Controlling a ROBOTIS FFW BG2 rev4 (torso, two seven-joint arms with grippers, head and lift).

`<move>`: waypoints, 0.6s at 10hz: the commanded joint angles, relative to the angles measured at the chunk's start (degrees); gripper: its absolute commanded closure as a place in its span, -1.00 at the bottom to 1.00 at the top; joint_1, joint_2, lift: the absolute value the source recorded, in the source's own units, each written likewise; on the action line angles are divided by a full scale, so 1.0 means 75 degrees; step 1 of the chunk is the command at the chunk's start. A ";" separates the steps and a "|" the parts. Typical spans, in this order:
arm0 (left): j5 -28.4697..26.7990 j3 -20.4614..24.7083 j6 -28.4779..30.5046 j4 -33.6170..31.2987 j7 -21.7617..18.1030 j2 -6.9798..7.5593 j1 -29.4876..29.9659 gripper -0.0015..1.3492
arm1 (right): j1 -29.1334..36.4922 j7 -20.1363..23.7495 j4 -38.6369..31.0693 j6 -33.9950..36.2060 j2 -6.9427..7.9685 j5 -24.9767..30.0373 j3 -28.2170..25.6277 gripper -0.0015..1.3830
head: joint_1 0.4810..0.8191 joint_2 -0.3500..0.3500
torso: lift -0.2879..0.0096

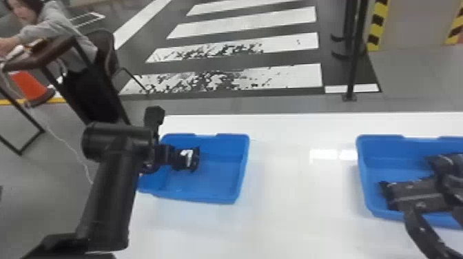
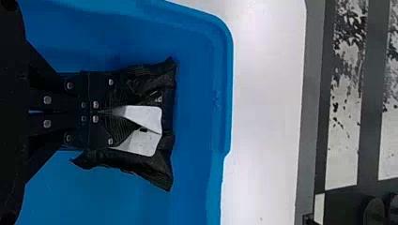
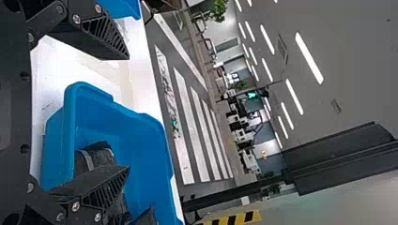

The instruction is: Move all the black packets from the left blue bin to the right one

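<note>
One packet: the black packet (image 2: 145,174) is in the left gripper (image 2: 102,112), inside the left bin (image 1: 213,180), left of centre in the head view.
Left gripper: clamped on the packet, fingers pressed in near its middle.
Packet's long axis: crosswise to the fingers in the left wrist view; its free long edge points away from them, the white label folded between.
Right gripper: fingers (image 3: 91,187) wide apart, nothing between them, over the right bin (image 1: 368,175) at the right edge of the head view.
Right bin: dark packets (image 3: 101,155) lie in it, so the transfer looks partly done.
Step in hand: picking, it seems, with the grasp made.
Next move: probably raise the packet above the rim, then carry it rightward or pass it across; the crumpled wrapper could slip if the grip eases.
</note>
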 commanded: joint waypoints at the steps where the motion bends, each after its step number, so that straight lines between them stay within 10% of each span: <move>1: 0.0061 0.0051 -0.0078 -0.1349 -0.0099 -0.0016 0.0679 0.79 | -0.0005 0.0010 -0.0150 0.0013 0.0007 0.0000 -0.0060 -0.71 | 0.27 0.83 | 0.12; 6: 0.0853 -0.0071 -0.1015 -0.4780 -0.0685 -0.0742 0.2366 0.79 | -0.0211 0.0279 -0.1050 0.0220 0.0007 -0.0046 0.0169 -0.71 | 0.27 0.56 | 0.12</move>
